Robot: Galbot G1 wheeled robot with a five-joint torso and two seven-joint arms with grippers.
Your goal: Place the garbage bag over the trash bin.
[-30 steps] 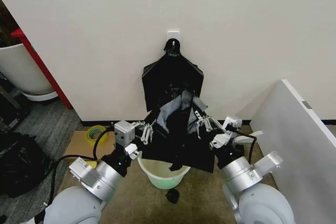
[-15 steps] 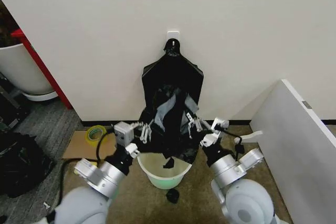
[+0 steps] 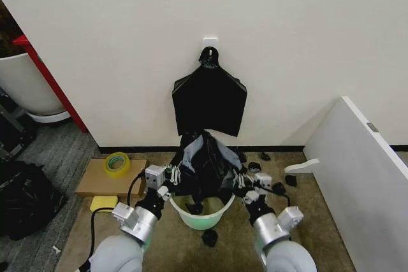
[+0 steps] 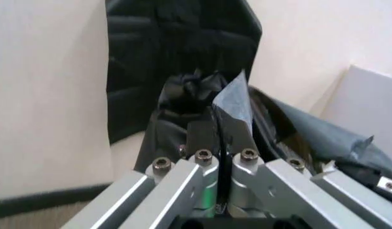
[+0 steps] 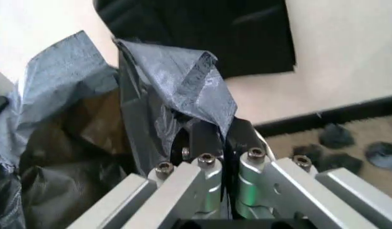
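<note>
Over the trash bin (image 3: 199,211) on the floor, the garbage bag (image 3: 205,164) hangs bunched between my arms, its lower folds dipping inside the rim. It looks feather-light, limp and slippery, best held at the hem, where my left gripper (image 4: 222,136) and right gripper (image 5: 215,131) each pinch it.

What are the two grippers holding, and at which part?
Both hold the garbage bag by its upper edge: left gripper and right gripper each pinch a fold, above the trash bin.
</note>
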